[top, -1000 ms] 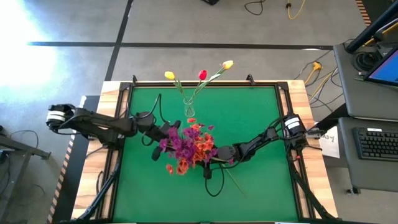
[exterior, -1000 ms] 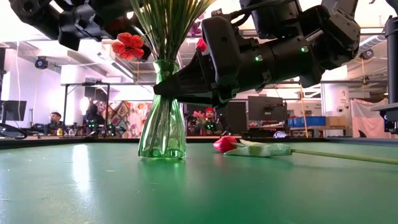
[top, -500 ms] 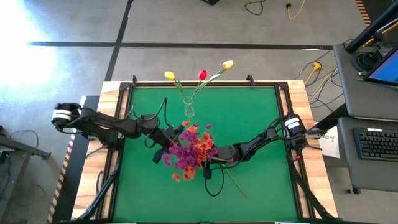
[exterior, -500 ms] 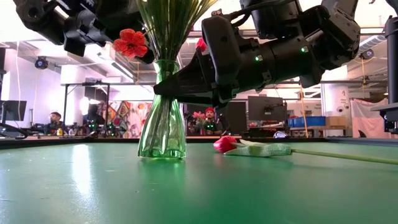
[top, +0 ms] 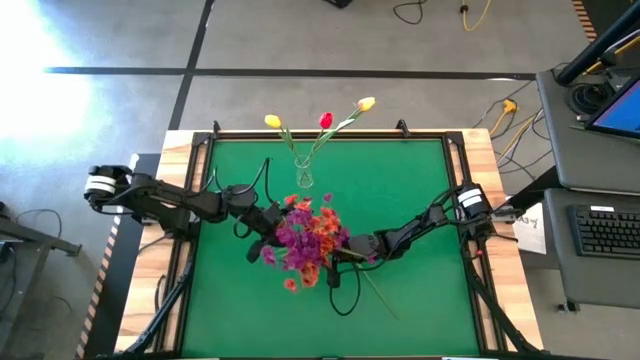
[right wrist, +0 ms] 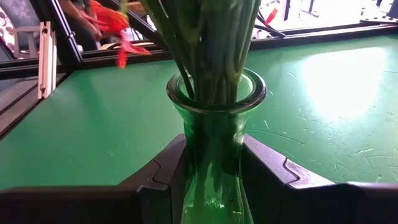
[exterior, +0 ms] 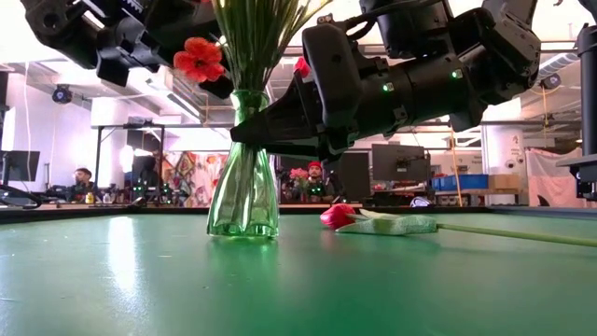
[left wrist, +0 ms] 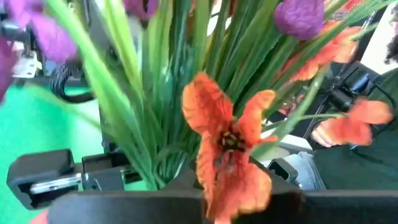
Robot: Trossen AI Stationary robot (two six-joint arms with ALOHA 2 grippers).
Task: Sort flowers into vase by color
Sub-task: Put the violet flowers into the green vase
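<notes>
A bunch of purple and orange-red sprays (top: pixel 305 240) stands with its green stems (right wrist: pixel 208 50) in a green glass vase (exterior: pixel 244 191) at the table's middle. My right gripper (right wrist: pixel 211 180) is shut on this vase. My left gripper (top: pixel 268 222) is at the bunch's left side, high among the stems (left wrist: pixel 155 106). A small clear vase (top: pixel 303 178) near the far edge holds two yellow tulips and a red one (top: pixel 326 120), leaning outward. A pink-red tulip (exterior: pixel 340 217) lies flat on the table just to the right of the green vase. My right gripper pinches the green vase's narrow waist (right wrist: pixel 211 155) between its two fingers (right wrist: pixel 273 177), one on each side. The fingers come level from the table's right side. The vase stands upright with its base on the table.
The lying tulip's long stem (top: pixel 378 292) runs toward the near right. Black cables loop near both arms. Bare green mat (top: pixel 420 190) lies to the right and at the near left. People sit in the room beyond the table (exterior: pixel 82 182).
My left gripper has shut among the bunch's stems. The flower heads have swung toward the right and near side, while the green vase and my right gripper have stayed where they were.
</notes>
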